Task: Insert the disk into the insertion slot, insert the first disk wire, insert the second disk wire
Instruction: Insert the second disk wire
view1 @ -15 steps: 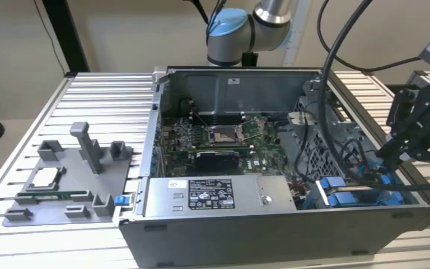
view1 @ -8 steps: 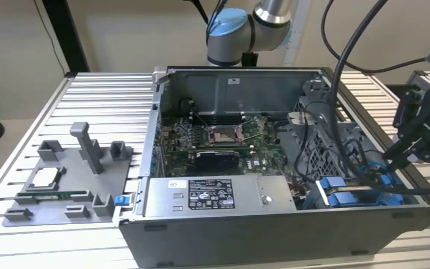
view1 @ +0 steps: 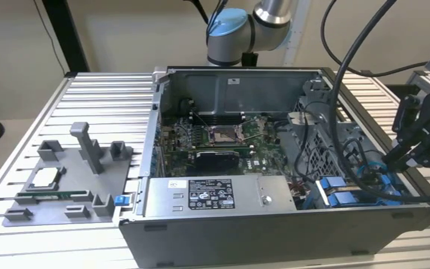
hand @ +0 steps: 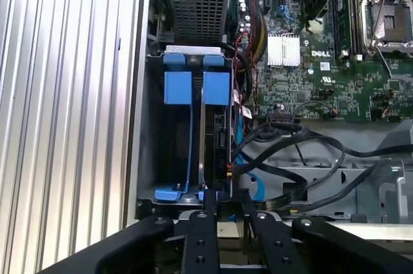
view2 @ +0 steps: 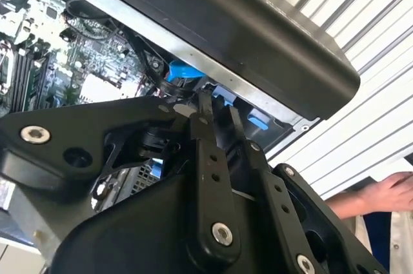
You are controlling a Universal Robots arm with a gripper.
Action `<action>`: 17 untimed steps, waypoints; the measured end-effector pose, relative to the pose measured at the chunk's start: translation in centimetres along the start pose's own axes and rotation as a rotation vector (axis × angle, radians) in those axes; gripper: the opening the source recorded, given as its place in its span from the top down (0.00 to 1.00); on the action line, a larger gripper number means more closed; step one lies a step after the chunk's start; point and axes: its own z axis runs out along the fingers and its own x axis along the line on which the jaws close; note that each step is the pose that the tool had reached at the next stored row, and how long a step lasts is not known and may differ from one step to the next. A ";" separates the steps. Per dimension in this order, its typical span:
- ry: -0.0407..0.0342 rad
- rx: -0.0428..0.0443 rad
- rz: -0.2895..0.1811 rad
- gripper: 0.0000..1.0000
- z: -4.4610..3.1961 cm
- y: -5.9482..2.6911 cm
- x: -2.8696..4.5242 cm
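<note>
You've got the slatted metal table (view1: 88, 95) carrying the open computer case (view1: 275, 230), motherboard showing. The gripper (view1: 396, 162) hangs over the case's corner at the exterior view's right, above the insertion slot (hand: 147, 158) with its blue rails. The disk (hand: 221, 135) stands on edge inside that slot, its blue tab just beside a second blue tab. In the first wrist view the gripper sits close to the disk's end, near the black cables (hand: 303, 138). Its jaws are released.
</note>
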 end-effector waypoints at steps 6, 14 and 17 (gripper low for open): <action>-0.0003 0.0003 0.000 0.00 0.02 0.00 0.01; -0.0002 0.0007 0.000 0.00 0.26 -0.03 0.15; -0.0004 0.0007 0.000 0.00 0.56 -0.03 0.16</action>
